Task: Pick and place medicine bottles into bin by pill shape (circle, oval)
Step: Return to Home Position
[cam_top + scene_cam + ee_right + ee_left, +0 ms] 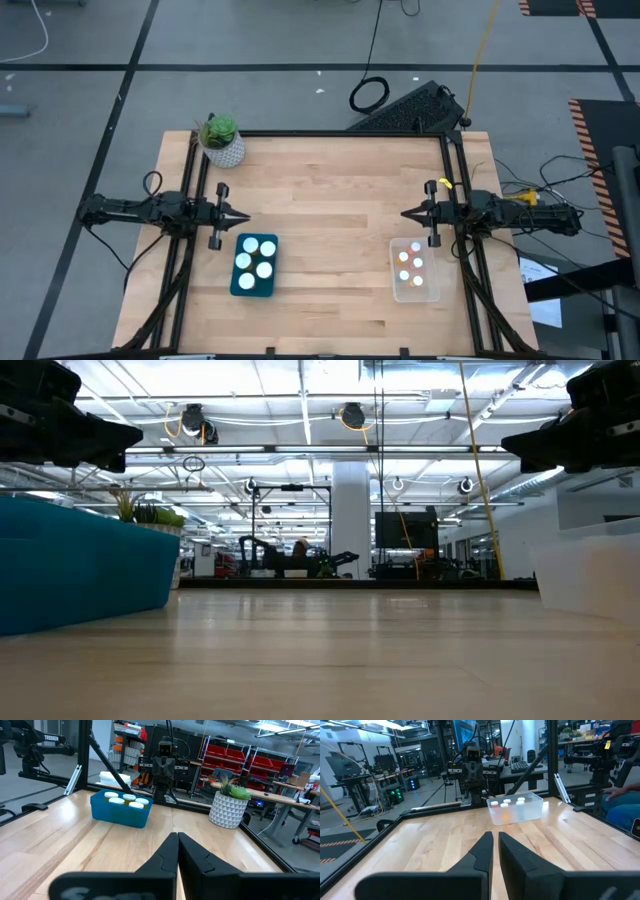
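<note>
Wooden table bare across the middle, no bottle loose on it. Blue bin near left edge, holding five white-capped medicine bottles; clear bin near right edge, holding five more. Sorting by pill shape apparently complete, one shape per bin. Potted plant parked at far-left corner, clear of the work. Left gripper and right gripper raised at opposite edges, tips inward, fingers nearly together, holding nothing: likely rest pose.

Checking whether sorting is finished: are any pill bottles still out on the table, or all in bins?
All in. White caps show only inside the blue bin and the clear bin; the table holds no loose bottles.
</note>
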